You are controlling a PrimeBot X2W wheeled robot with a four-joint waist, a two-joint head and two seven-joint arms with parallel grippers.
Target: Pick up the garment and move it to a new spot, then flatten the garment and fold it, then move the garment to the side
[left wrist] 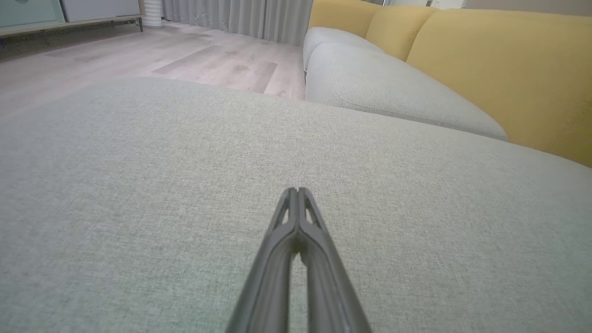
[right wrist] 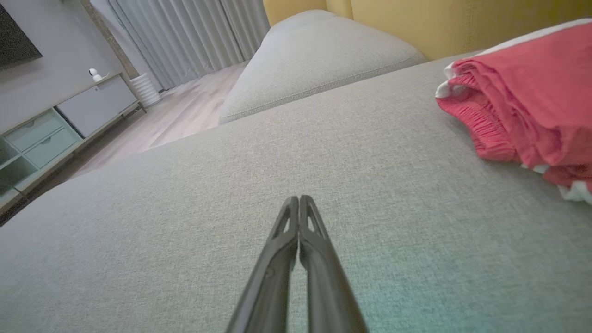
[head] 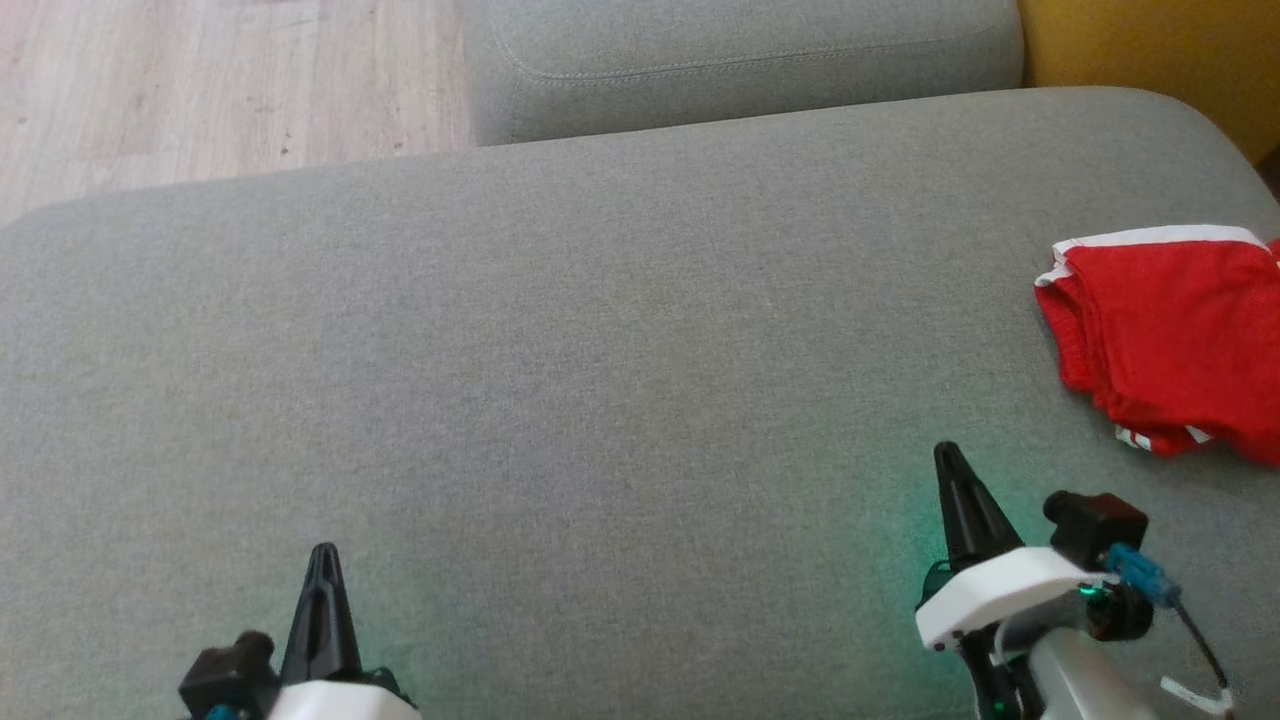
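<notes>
Head view: the grey sofa cushion (head: 600, 330) takes up most of the frame and is bare through the middle. The red garment (head: 1170, 330), trimmed in white, lies in folded layers at the right edge of the frame and is partly cut off there. The right gripper (head: 950, 470), at the lower right, is near the garment but apart from it, jaws closed on nothing. The left gripper (head: 323, 565), at the lower left, is well apart, jaws likewise closed and empty. Likely trouble: a pinch that catches only the top layer would pull the stack apart. A nudge toward the frame's right could push it off the cushion's rounded edge.
</notes>
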